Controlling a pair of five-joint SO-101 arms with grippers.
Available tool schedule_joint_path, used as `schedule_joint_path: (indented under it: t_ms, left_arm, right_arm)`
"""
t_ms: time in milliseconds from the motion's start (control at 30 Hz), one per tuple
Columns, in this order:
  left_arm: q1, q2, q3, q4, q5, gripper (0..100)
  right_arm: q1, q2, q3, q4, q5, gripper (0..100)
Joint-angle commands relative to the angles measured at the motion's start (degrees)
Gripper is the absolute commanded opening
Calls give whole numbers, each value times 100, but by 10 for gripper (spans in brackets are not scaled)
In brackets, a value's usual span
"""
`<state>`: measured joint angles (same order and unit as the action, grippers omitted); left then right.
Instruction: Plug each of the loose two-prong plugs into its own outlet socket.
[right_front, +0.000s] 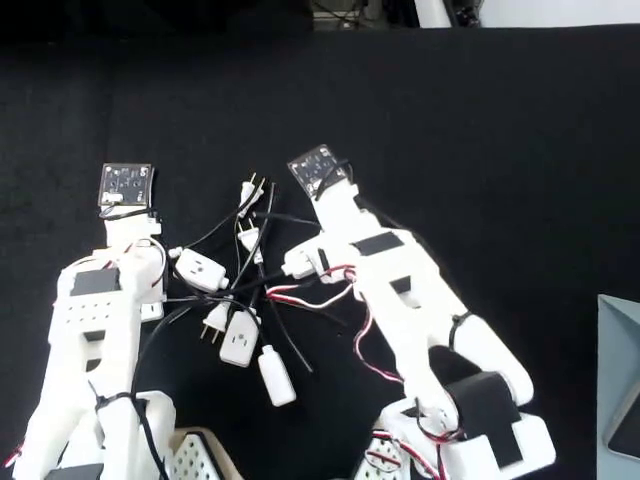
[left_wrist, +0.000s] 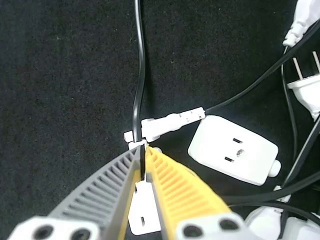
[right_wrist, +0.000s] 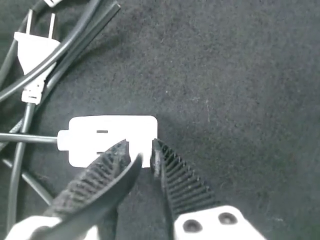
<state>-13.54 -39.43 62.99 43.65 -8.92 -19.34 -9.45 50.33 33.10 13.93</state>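
A black cloth-covered table (right_front: 500, 150) carried everything. The left arm (right_front: 95, 330) stood along the left side. The right arm (right_front: 420, 300) slanted from the near right toward the middle. A tangle of black cords (left_wrist: 138, 60) lay between them.

The right gripper (right_wrist: 141, 145) hung over the right end of a white socket (right_wrist: 100, 137), which lay face up near the middle of the table. Its jaws stood a narrow gap apart, with the socket's corner showing in that gap, and they gripped nothing.

The left gripper (left_wrist: 143, 148) was closed tight on nothing, just above a flat white cord end (left_wrist: 142, 212). Whether that was a plug or a socket, I could not tell. Just right of it lay a second socket (left_wrist: 232, 150), face up, with both slots free.

A third socket (right_front: 238, 340) lay nearer, toward the middle, with a loose plug (right_front: 213, 325) just left of it, prongs bare. A second plug (right_front: 250, 237) lay just left of the right gripper. A third plug (right_front: 250, 188) lay farther off. Both were unplugged.
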Motion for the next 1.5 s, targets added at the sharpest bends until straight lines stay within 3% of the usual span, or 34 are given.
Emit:
schedule_joint_path:
  t_ms: [0,133,333,533,967,1200,1400,1467]
  left_arm:
    - [-57,-123,-13,-105,0,30]
    - [-66,-123,-13,-105,0,30]
    - [-75,-132,-13,-105,0,30]
    - [-330,-132,-75,-123,44,30]
    - [-664,-141,-215,-123,360,30]
    - [-664,-141,-207,-123,360,30]
    - [-655,-141,-198,-123,360,30]
    - [-655,-141,-198,-123,360,30]
  right_arm:
    - [-18,207,-31,176,44,11]
    - [26,31,-251,193,26,11]
    - [686,-681,-1147,246,0,11]
    - [791,-541,-2686,1143,-633,12]
    - [888,1807,-5622,1011,-1987,12]
    - [1029,3310,-6651,862,-2048,19]
    - [870,3327,-6782,1345,-2040,216]
    - [756,3240,-6782,1565,-2031,237]
